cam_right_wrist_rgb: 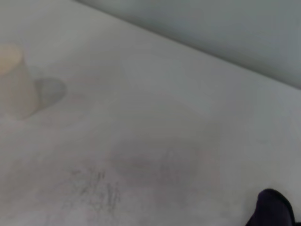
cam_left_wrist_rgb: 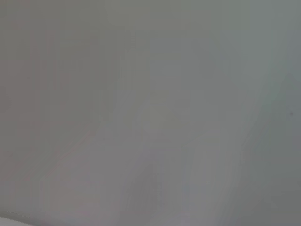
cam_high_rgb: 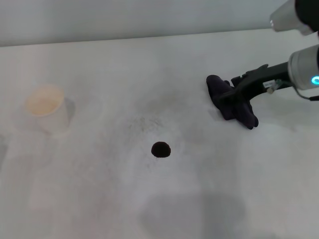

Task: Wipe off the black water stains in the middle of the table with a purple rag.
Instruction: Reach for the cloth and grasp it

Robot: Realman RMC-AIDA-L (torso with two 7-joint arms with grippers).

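Stain first: black water stains (cam_high_rgb: 160,149), really one small round dark spot, sitting alone on the bare white tabletop (cam_high_rgb: 99,199) about mid-width, nearer the robot than anything else. Just beyond the spot, a faint grey speckled smudge (cam_high_rgb: 147,122), separate from it and not touching; same speckling seen in the right wrist view (cam_right_wrist_rgb: 94,188).

Farther back and to the robot's right, purple rag (cam_high_rgb: 234,102), very dark, crumpled into folds, lying on the tabletop, well apart from the spot. Only a dark corner of the cloth (cam_right_wrist_rgb: 275,209) showing at the edge of the right wrist view. Right tool (cam_high_rgb: 227,95) reaching in from the right side, black fingers above the rag's middle and overlapping the cloth; not yet pinched onto the fabric, though the fingertips blend with the dark cloth and cannot be separated cleanly. Arm behind it with a grey cuff and a lit blue ring.

Over on the robot's left, at about the same depth, a pale paper cup (cam_high_rgb: 47,109) standing upright, orange-tinted inside, also seen in the right wrist view (cam_right_wrist_rgb: 14,84).

Left tool out of sight in the head view; left wrist view showing only a plain grey surface.
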